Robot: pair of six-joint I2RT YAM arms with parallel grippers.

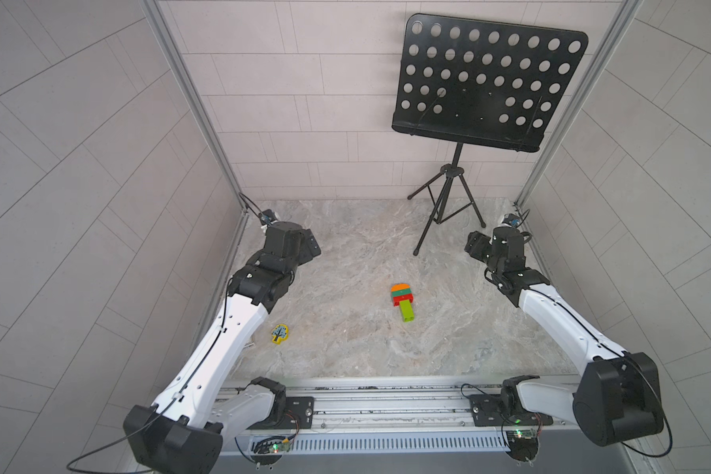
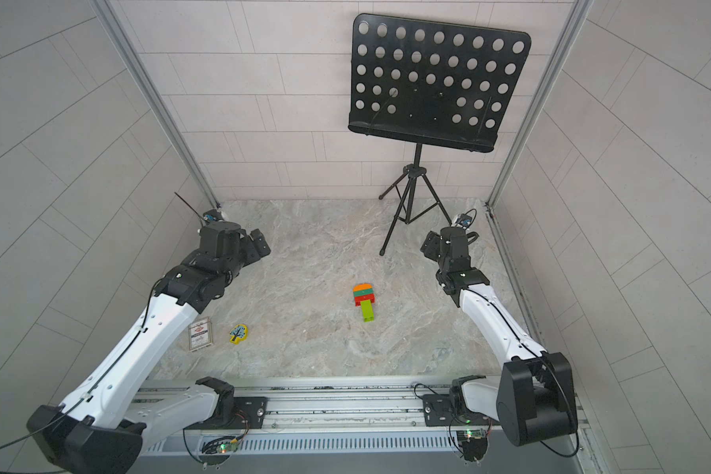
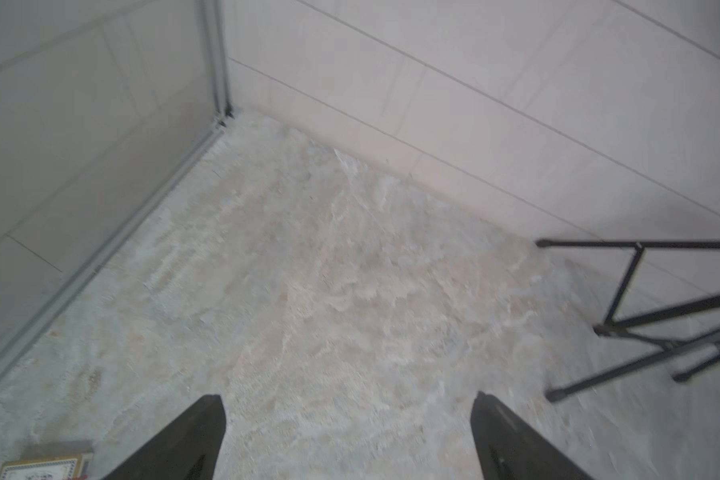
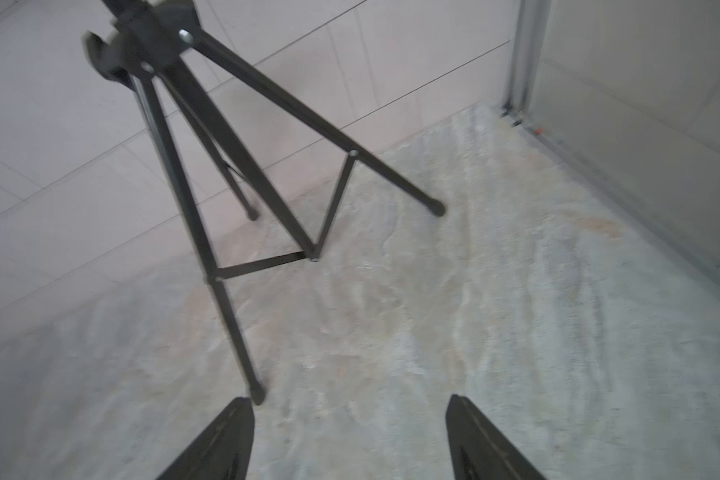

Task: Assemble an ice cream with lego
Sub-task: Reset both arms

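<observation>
Both top views: ice cream (image 1: 403, 301) on table (image 1: 345, 254)

nothing can be read with certainty: the small box (image 2: 200, 333) lying on the surface (image 2: 304, 340) beside the yellow piece (image 2: 238, 333) bears a red diamond mark and lines of print too small to make out, while the yellow piece shows only a blue tree picture.

Marbled grey-beige tabletop (image 1: 345, 353). The lego ice cream (image 1: 402, 301) lay on its side near the middle, orange top toward the back wall, lime stem toward the front. A flat yellow piece (image 1: 279, 333) with a tree picture lay front-left, just beside a small card box (image 2: 200, 333). A black music stand (image 1: 451, 169) stood back-right on tripod feet.
</observation>
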